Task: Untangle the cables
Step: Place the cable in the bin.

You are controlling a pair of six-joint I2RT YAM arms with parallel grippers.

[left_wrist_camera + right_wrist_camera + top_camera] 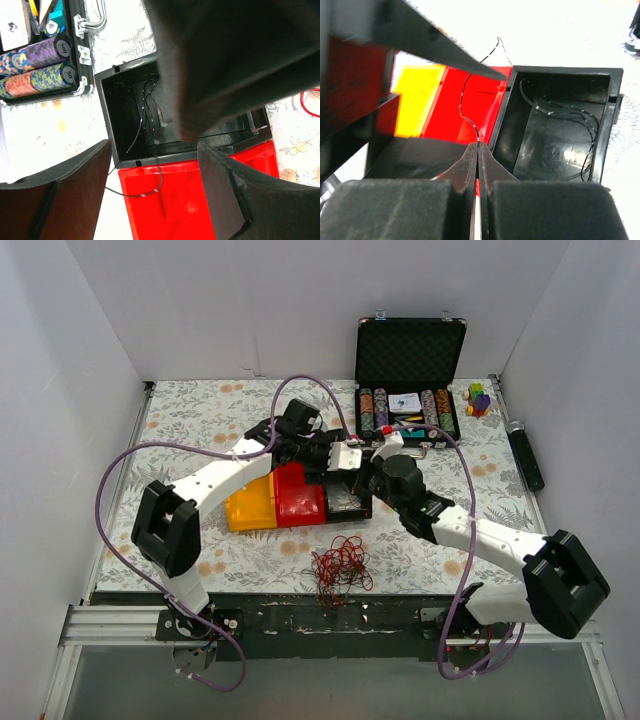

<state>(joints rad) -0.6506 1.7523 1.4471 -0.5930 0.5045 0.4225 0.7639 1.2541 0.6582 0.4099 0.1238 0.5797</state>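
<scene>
The right pincer (478, 150) was pinched shut on one thin black cable (462, 102), whose free length ran straight ahead of the tips — up across the red bin (445, 100). More black strands (547, 112) lay coiled in the black bin (615, 115), just right of it. The left pincer (155, 187) hung open above that bin; the red tangle (340, 565) sat apart on the desk (200, 420), nearer me than both.

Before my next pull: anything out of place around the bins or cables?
Yes. One black cable trails out of the black bin, over its rim and across the red bin. The red cable tangle sits at the near edge of the table, a few strands apparently spilling over it.
</scene>
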